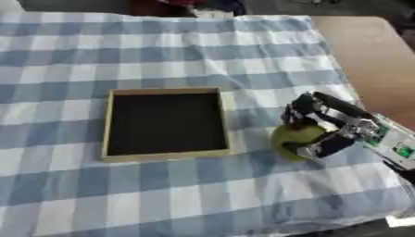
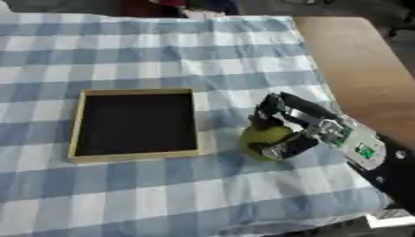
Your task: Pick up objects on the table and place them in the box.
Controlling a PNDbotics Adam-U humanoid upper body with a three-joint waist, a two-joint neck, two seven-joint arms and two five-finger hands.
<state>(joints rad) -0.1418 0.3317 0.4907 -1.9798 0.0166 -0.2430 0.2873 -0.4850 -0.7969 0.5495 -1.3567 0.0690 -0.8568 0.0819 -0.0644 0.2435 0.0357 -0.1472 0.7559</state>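
Note:
A yellow-green ball (image 1: 293, 137) sits on the checked cloth just right of the box. My right hand (image 1: 330, 124) comes in from the lower right with its fingers and thumb curled round the ball; whether the ball is off the cloth I cannot tell. The box (image 1: 109, 121) is a shallow square tray with a light wooden rim and a black floor, lying at the middle of the table with nothing in it. My left hand shows in neither view.
A blue-and-white checked cloth (image 1: 162, 51) covers most of the table. Bare brown tabletop (image 2: 356, 69) shows along the right side. Dark shapes stand beyond the far edge.

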